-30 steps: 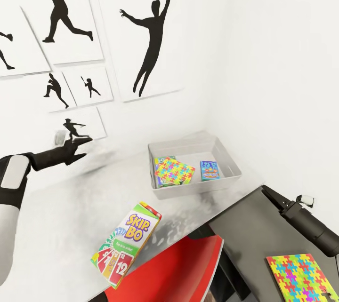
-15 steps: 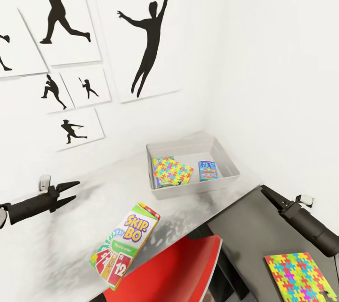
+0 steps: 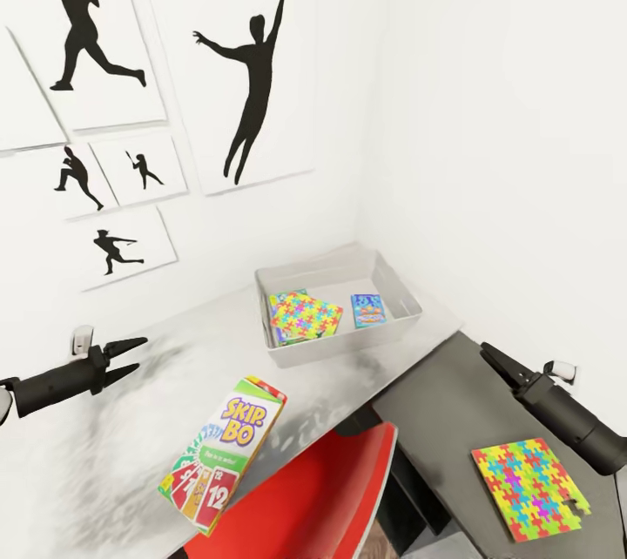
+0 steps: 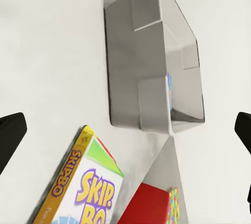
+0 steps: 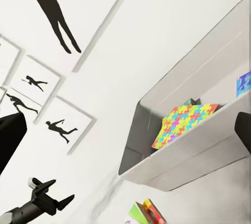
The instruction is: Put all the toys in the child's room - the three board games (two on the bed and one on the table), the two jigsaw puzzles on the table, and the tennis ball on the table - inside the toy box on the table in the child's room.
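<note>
Left gripper (image 3: 131,354): fingers spread apart, holding nothing, above the table (image 3: 113,454).
Right gripper (image 3: 489,356): over the dark top; fingers spread wide open.
Skip-Bo box (image 3: 223,450): at the table's near edge, long axis toward the toy box.
Loose puzzle (image 3: 529,488): flat on the dark top.
Toy box (image 3: 338,304): in the corner, holding a puzzle (image 3: 304,316) and blue game (image 3: 369,310).

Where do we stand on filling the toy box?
In the toy box: one jigsaw puzzle atop another flat item, plus the small blue game. Both claws, left and right, hang open and empty. Left: Skip-Bo on the table and the second puzzle on the dark top.
</note>
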